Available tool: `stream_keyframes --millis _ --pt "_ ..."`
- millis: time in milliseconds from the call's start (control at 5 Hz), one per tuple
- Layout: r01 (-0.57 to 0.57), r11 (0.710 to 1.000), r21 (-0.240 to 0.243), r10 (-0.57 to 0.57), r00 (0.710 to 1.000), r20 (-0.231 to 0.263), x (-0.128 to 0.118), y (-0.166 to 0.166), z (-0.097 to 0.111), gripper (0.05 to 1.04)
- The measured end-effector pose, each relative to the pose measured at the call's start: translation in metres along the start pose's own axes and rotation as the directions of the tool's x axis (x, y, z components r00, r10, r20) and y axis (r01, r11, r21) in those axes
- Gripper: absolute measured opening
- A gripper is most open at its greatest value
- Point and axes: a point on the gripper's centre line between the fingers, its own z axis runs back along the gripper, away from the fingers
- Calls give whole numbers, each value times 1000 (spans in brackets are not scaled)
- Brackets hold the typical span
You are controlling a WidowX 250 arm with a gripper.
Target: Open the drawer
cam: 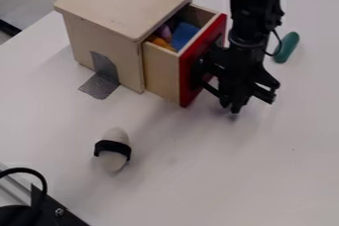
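Note:
The black gripper (pixel 233 102) hangs low over the white table, just to the right of the drawer's red front (pixel 187 74), and covers part of that front. The drawer (pixel 162 74) stands partly out of the light wooden box (pixel 126 2), its pale side wall showing. Inside the drawer lie a blue piece (pixel 185 35), an orange piece (pixel 161 43) and a purple one (pixel 164 32). Whether the gripper touches the drawer front cannot be made out.
A whitish rounded object (pixel 116 135) with a black band lies on the table (pixel 198 180) at the lower left. A green oblong object (pixel 287 47) is behind the arm at the right. Grey metal mesh (pixel 101 85) sticks out at the box's foot. Black equipment occupies the lower left corner.

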Motion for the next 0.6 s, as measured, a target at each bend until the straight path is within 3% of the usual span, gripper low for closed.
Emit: stream_keyframes --millis 400,600 --pt "19 999 -50 -19 1000 5 2 -28 -3 178" --pt "29 998 -50 -28 1000 13 5 -29 -4 415"
